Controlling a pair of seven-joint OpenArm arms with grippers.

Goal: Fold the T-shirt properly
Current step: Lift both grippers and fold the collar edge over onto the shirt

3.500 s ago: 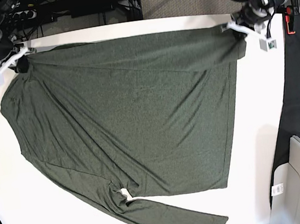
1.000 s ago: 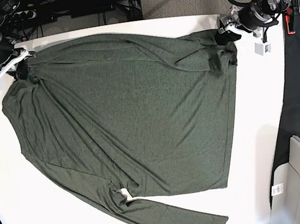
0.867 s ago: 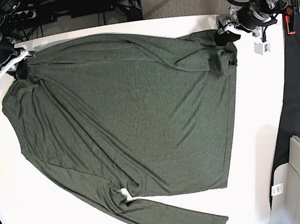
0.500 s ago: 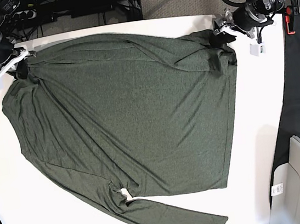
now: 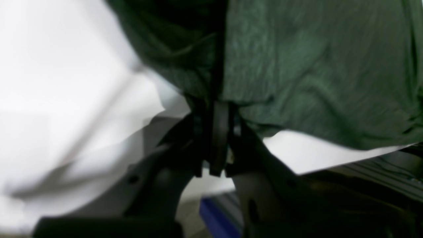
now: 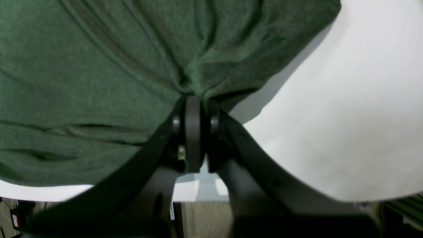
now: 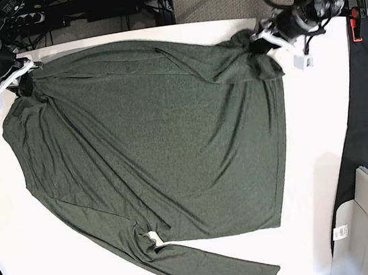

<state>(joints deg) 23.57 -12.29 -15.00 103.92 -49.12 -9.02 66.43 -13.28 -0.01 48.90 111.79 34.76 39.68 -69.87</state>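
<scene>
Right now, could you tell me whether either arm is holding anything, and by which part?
Both hold the T-shirt. The left pincer pinches a bunched fold at one far corner of it; the right pincer grips gathered cloth at the other far corner.

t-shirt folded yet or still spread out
Mostly spread: the T-shirt lies flat across the table, one sleeve trailing at the near edge, both its far corners bunched.

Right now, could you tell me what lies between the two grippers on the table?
In the base view, only the T-shirt spans from the right gripper to the left gripper; both are shut on it.
</scene>
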